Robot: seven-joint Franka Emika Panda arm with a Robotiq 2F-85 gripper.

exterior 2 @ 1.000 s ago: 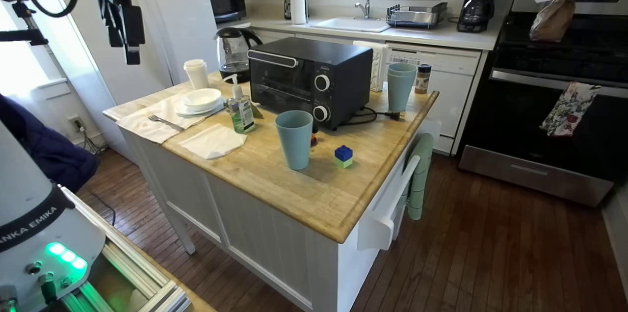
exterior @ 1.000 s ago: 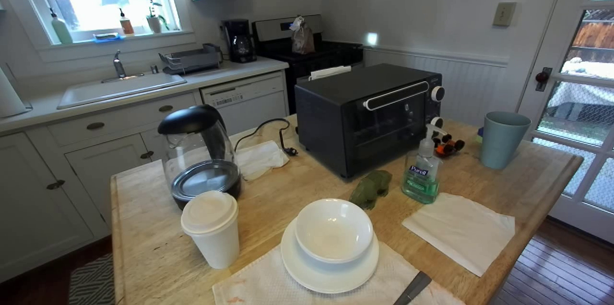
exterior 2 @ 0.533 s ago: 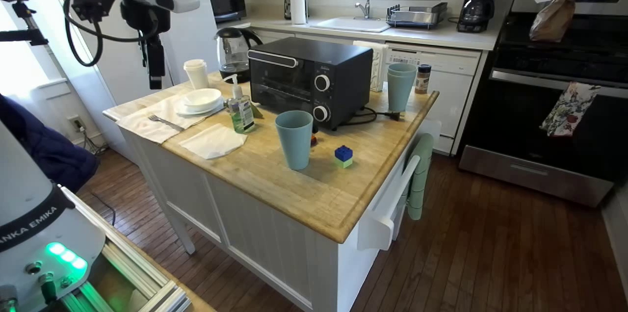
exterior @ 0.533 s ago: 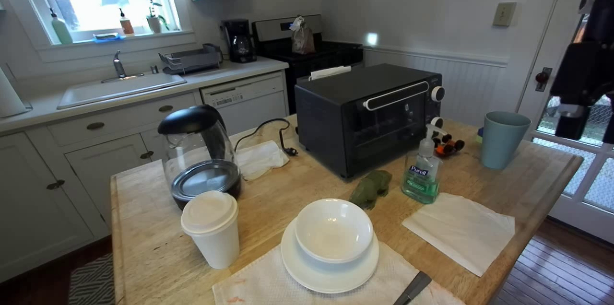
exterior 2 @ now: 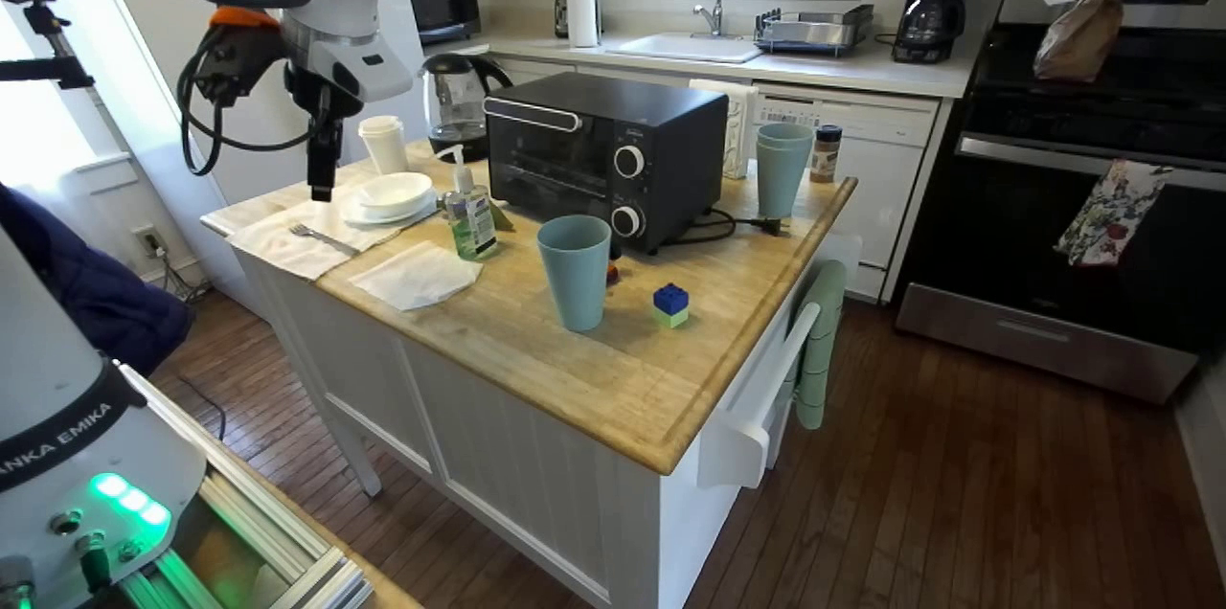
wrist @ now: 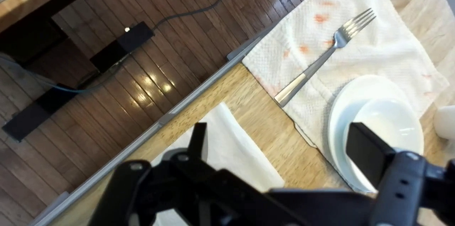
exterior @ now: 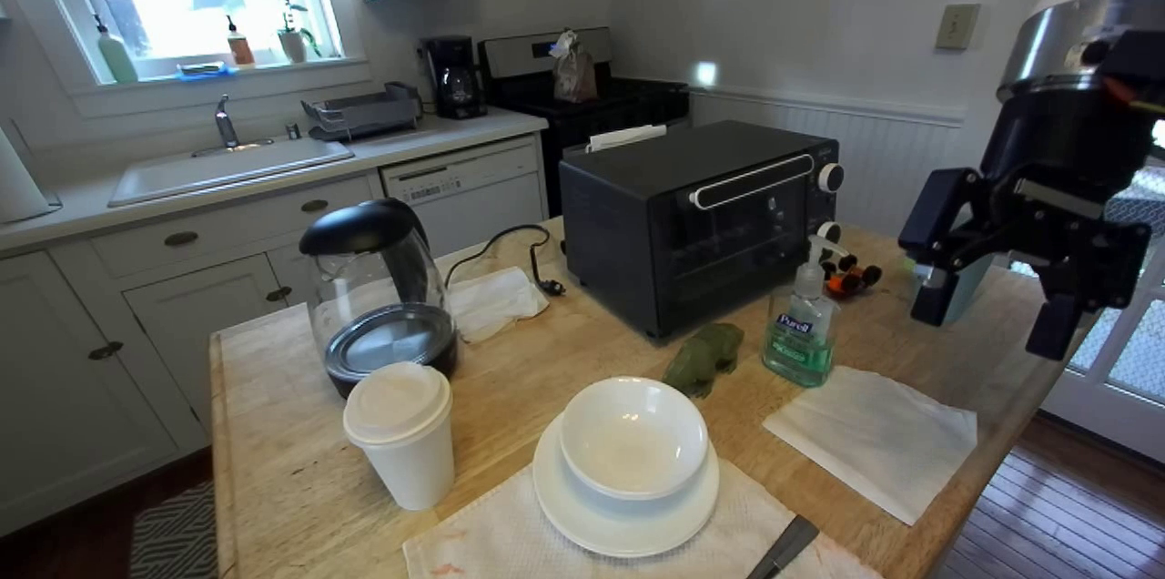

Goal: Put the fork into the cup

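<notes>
Fork [wrist: 321,60]: lay on the cloth [wrist: 387,52], lower than the gripper [wrist: 277,126], apart from it.
Gripper: hung in the air, jaws spread wide.
Cup [exterior 2: 573,279]: stood upright, well apart.

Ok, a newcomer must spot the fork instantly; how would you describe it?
On the kitchen island, find the stained white cloth where a bowl sits on a plate. The fork lies on that cloth, apart from both. Unlike the white bowl and plate, it's slender, shiny metal with tines.
</notes>
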